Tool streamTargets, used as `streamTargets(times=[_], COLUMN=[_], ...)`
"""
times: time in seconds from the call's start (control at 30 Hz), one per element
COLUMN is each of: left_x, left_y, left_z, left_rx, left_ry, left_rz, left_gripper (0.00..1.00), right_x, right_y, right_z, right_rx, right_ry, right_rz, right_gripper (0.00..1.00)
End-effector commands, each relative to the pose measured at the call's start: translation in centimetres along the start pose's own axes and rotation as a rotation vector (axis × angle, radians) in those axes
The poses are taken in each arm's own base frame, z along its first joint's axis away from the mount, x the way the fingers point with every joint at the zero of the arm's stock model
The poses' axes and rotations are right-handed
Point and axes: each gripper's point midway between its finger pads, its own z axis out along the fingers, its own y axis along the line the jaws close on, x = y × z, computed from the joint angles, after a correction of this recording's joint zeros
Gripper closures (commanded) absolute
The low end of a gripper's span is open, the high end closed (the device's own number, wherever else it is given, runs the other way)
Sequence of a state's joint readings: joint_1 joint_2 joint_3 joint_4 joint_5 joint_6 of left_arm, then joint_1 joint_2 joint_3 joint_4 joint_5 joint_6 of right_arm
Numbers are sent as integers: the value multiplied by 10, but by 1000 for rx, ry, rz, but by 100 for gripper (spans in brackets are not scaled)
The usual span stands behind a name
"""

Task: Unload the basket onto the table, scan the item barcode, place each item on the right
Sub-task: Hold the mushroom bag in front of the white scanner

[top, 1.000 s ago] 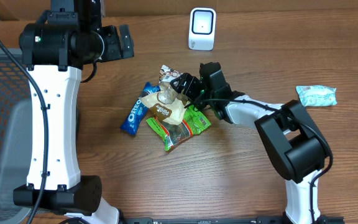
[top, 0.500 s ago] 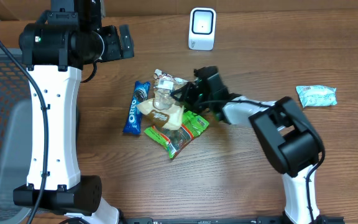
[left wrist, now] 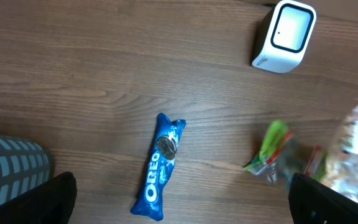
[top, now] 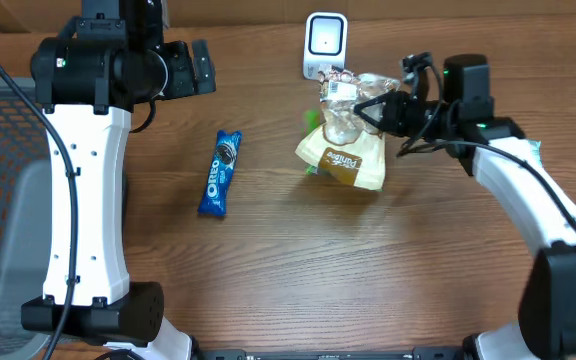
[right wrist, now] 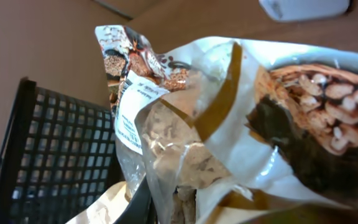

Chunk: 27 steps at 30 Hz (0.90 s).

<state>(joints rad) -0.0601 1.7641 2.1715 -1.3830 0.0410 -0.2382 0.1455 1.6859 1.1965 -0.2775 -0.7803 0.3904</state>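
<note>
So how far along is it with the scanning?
Done: the right gripper is shut on the bag. In hand: it holds the bag beside the scanner. Left: facing its barcode to the scanner; no scan is visible. The Oreo pack lies on the table.

the oreo pack [top: 219, 173] is blue, the scanner [top: 325, 46] white, the snack bag [top: 346, 160] cream and brown.
</note>
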Motion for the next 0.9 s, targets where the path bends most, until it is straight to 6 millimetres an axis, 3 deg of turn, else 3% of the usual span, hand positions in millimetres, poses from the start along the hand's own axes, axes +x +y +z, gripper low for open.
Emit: streamTargets(times=[0.0,0.17,0.33,0.43,0.57,0.73,0.87], left_x=[0,0,0,0,0,0,0], left_y=[-3,-3,-3,-3,-3,-3,-3], left_z=[0,0,0,0,0,0,0], left_rx=[7,8,8,7,8,7,7], left_ry=[0,0,0,0,0,0,0], left_rz=[-15,-15,-15,-15,-15,-15,-15], left_gripper=[0,0,0,0,0,0,0], right_x=[4,37,35,20,-5,-21,-31], right_y=[4,4,24,47,60,86,89], right_z=[-4,16,16,-2,-31,-66,-73], right_rx=[41,75,53,42,153,197,233], right_ry=[2,109,104,53,-68,-185,-241], right_rz=[-74,-41,-84,-179,-297,-430,-449], right_gripper=[96,96,96,96,96,96,96])
